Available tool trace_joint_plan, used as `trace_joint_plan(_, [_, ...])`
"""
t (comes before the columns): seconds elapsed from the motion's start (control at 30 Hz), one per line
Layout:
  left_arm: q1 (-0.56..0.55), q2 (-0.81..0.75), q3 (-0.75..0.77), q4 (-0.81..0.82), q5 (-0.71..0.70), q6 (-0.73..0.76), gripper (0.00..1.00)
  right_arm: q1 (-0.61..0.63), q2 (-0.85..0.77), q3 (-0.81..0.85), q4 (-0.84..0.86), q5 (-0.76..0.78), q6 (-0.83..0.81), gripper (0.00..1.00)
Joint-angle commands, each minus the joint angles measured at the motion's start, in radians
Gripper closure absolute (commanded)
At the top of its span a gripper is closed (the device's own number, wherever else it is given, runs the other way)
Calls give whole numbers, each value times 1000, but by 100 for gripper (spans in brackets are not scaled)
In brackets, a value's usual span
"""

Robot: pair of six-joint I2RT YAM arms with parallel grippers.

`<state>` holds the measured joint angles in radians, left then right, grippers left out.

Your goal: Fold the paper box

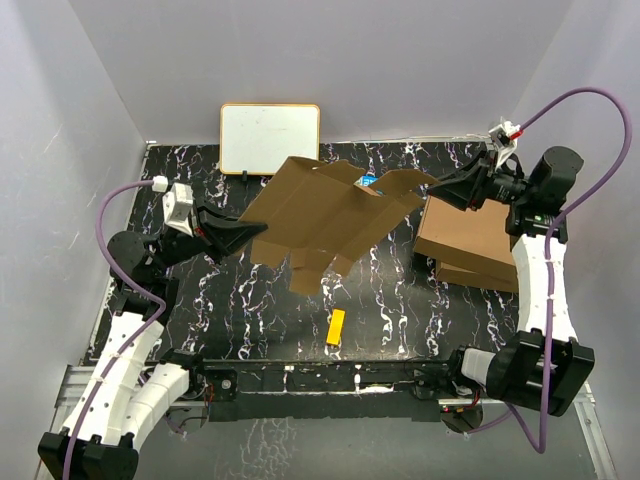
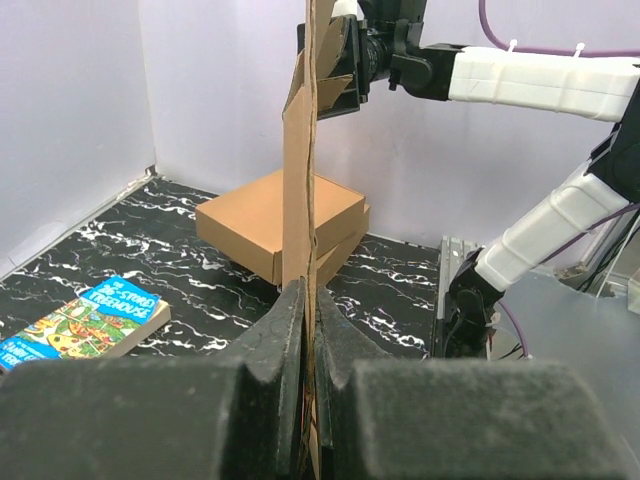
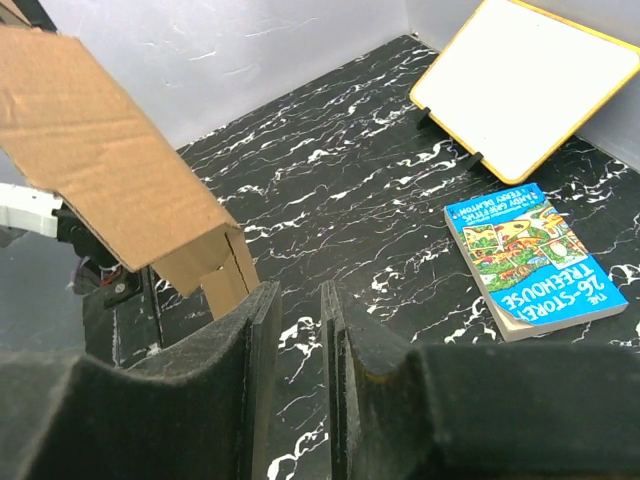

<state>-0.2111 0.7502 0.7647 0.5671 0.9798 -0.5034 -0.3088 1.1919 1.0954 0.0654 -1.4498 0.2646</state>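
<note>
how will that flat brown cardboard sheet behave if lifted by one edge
Probably light and fairly stiff: the flat brown cardboard sheet looks nearly straight edge-on, pinched at one edge by the left gripper. Its creased flaps likely hinge and swing.

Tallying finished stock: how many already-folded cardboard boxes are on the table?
2, stacked at the table's right side: the upper box on the lower box. The raised unfolded paper box could hide others.

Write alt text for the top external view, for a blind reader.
An unfolded brown paper box is held above a black marbled table, the left gripper clamped on its left edge, the right gripper at its right flap. A whiteboard stands at the back, two stacked cardboard boxes sit at right, a small yellow item lies near the front.
</note>
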Motion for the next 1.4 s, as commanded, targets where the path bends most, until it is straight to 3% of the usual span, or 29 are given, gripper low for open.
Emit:
trace_joint_plan(0.0, [3, -7, 0, 73, -1, -14, 100, 14, -26, -21, 67, -47, 7, 73])
trace_joint_plan(0.4, [4, 6, -2, 92, -8, -13, 100, 31, -41, -30, 52, -108, -26, 77])
trace_joint_plan(0.93, [3, 32, 20, 47, -31, 45, 100, 63, -53, -10, -71, -167, -90, 61])
trace_joint_plan(1.37, [3, 20, 51, -65, -58, 152, 100, 63, -64, -26, -98, -132, -81, 58])
